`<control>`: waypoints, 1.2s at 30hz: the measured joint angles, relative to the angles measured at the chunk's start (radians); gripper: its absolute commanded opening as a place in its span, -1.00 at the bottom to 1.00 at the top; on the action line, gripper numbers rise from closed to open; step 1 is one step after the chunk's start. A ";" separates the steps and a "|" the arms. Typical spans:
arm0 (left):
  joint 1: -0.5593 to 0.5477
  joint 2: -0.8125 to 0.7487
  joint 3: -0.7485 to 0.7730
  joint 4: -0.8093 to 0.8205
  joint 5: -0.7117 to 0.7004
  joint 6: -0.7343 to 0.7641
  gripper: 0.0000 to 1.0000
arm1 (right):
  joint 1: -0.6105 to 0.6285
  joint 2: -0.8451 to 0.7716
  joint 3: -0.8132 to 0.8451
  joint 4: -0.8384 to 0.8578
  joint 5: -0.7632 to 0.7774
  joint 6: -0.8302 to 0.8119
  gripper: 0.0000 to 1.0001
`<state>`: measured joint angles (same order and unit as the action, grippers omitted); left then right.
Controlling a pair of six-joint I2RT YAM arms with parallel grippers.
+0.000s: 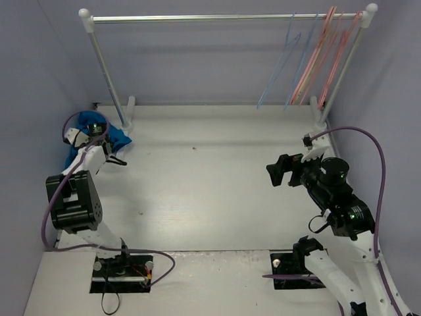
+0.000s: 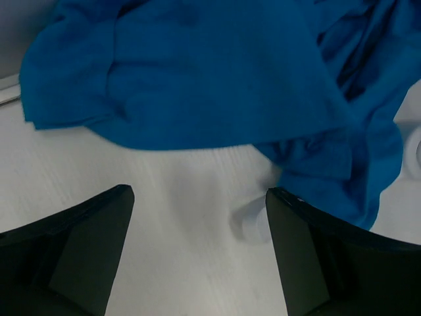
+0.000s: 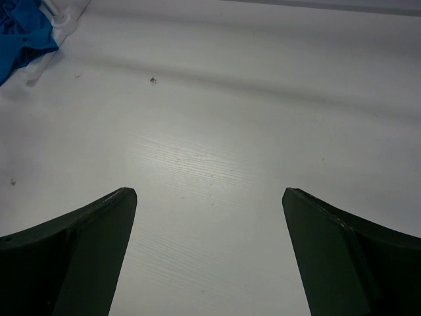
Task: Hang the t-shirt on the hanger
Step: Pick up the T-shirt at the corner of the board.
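Note:
The blue t-shirt (image 1: 108, 133) lies crumpled at the table's far left, beside the rack's left foot. It fills the top of the left wrist view (image 2: 210, 72) and shows in a corner of the right wrist view (image 3: 20, 33). My left gripper (image 1: 114, 158) is open and empty just in front of the shirt's near edge (image 2: 199, 194); its right finger (image 2: 309, 250) is at the cloth's edge. Two light-blue hangers hang on the rail at the far right. My right gripper (image 1: 281, 170) is open and empty above bare table (image 3: 209, 197).
A clothes rack with a metal rail (image 1: 197, 18) and white posts stands along the back; its feet (image 1: 126, 122) (image 1: 320, 122) rest on the table. Several pink hangers (image 1: 322, 56) hang next to the blue ones. Grey walls close in both sides.

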<state>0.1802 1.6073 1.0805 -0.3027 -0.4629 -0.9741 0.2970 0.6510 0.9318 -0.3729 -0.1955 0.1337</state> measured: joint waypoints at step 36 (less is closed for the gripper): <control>0.045 0.092 0.555 -0.123 0.095 0.173 -1.00 | 0.000 0.150 0.056 0.010 -0.007 -0.031 1.00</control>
<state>0.2253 1.6993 1.6360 -0.4255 -0.3679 -0.8009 0.2970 0.8013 0.9882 -0.3630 -0.2024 0.1028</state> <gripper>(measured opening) 0.098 0.999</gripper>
